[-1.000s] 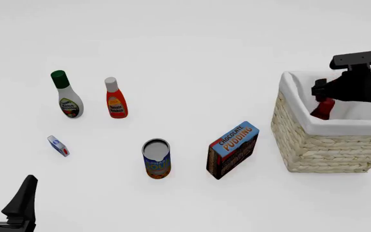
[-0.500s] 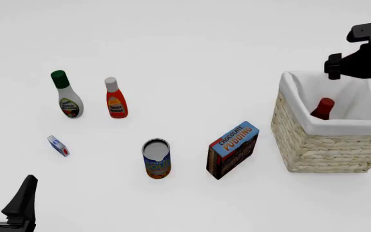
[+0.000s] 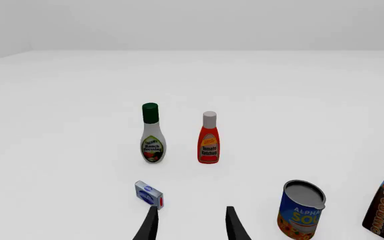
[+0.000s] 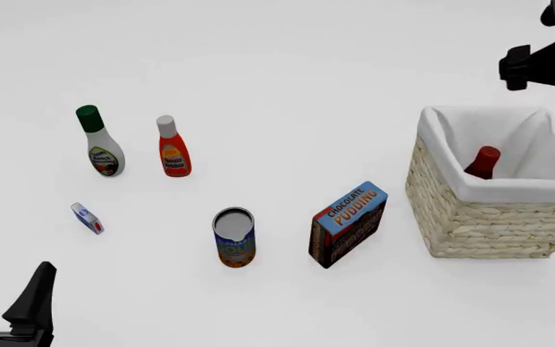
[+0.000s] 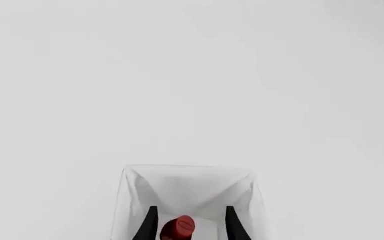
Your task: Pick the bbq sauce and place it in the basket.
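Note:
The bbq sauce (image 4: 484,162), dark red-brown with a red cap, leans inside the wicker basket (image 4: 490,224) at the right, against its white lining. In the right wrist view its red cap (image 5: 178,227) shows inside the basket (image 5: 185,171). My right gripper (image 4: 517,69) hangs high above the basket's far side, open and empty; its point in the right wrist view (image 5: 190,210) lies over the lining. My left gripper (image 4: 9,280) is open and empty at the near left corner, and it also shows in the left wrist view (image 3: 190,211).
A white bottle with a green cap (image 4: 99,144) and an orange-red bottle with a white cap (image 4: 173,148) stand at the left. A small blue box (image 4: 87,217), an open soup can (image 4: 234,237) and a chocolate pudding box (image 4: 348,224) sit nearer.
My right gripper let go of the bbq sauce and rose up and back out of the basket. The bottle stays in the basket. The left arm has not moved.

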`<state>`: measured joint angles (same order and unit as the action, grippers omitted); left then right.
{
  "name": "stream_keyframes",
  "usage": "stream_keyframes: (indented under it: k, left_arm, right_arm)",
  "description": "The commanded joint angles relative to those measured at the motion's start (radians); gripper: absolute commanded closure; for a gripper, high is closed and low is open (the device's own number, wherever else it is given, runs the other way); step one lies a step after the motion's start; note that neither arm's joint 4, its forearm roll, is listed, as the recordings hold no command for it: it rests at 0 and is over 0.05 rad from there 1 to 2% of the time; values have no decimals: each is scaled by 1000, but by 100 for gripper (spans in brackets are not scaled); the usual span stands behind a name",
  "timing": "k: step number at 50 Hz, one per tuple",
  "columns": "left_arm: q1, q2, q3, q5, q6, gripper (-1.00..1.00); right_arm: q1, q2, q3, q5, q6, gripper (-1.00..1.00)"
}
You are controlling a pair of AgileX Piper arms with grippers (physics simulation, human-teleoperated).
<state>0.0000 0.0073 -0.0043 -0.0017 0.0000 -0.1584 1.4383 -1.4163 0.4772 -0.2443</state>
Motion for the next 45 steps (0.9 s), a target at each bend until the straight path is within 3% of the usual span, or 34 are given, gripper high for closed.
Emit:
stream_keyframes:
  k: [1, 21, 45]
  left_arm:
    - [0, 0, 0, 0, 0, -100]
    - [0, 0, 0, 0, 0, -100]
    - [0, 0, 0, 0, 0, -100]
  right_arm:
    - [12, -30, -34, 23, -1, -100]
    - [3, -137, -39, 39, 15, -100]
    - [-59, -361, 20, 43, 82, -100]
